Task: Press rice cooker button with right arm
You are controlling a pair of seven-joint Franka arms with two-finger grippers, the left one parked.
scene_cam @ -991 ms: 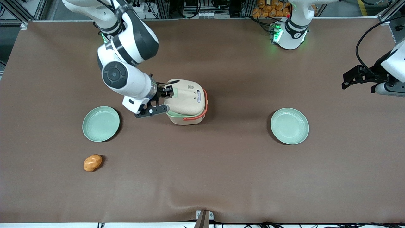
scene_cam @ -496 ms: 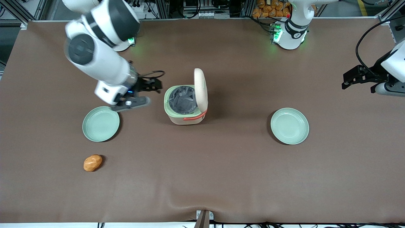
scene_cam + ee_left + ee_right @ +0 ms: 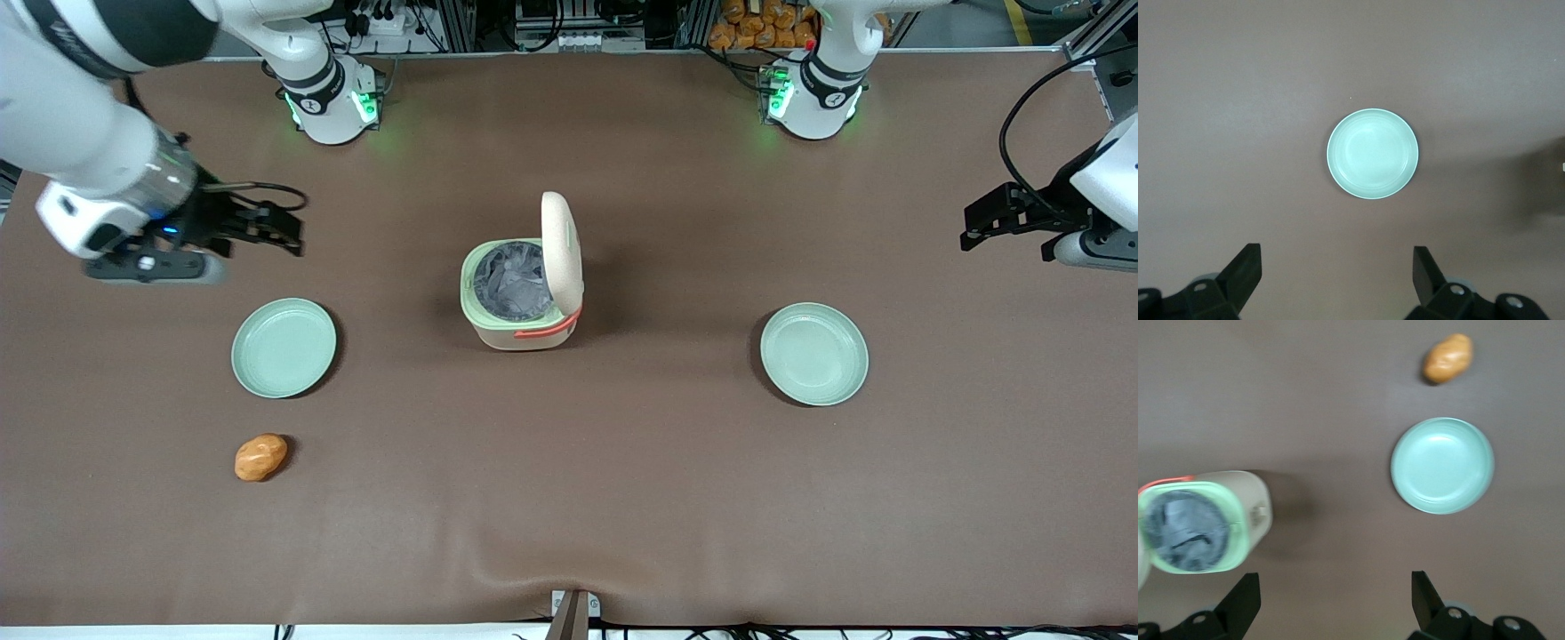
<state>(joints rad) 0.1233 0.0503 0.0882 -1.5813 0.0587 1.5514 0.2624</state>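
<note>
The rice cooker point(image 3: 520, 298) stands near the middle of the brown table point(image 3: 622, 498), a little nearer the edge away from the front camera than the one close to it. Its lid point(image 3: 562, 252) is up, standing on edge along the side that faces the parked arm's end, just as it was half a second ago; a second ago it was only tilting up with the gripper at it. The open pot shows a grey lining inside a pale green rim point(image 3: 1188, 531), and the coral-orange handle point(image 3: 549, 327) lies along the side facing the front camera. The body is a rounded square with no clear long axis.

The right arm point(image 3: 84, 124) has swung well away since then, toward the working arm's end of the table. Its gripper point(image 3: 276, 227) hangs in the air near that end, well apart from the cooker, fingers point(image 3: 1245, 600) spread with nothing between them.

A green plate point(image 3: 284, 347) lies between the cooker and that end, nearer the front camera than the gripper. An orange potato-like lump point(image 3: 260, 457) sits nearer the front edge. A second green plate point(image 3: 814, 354) lies toward the parked arm's end.
</note>
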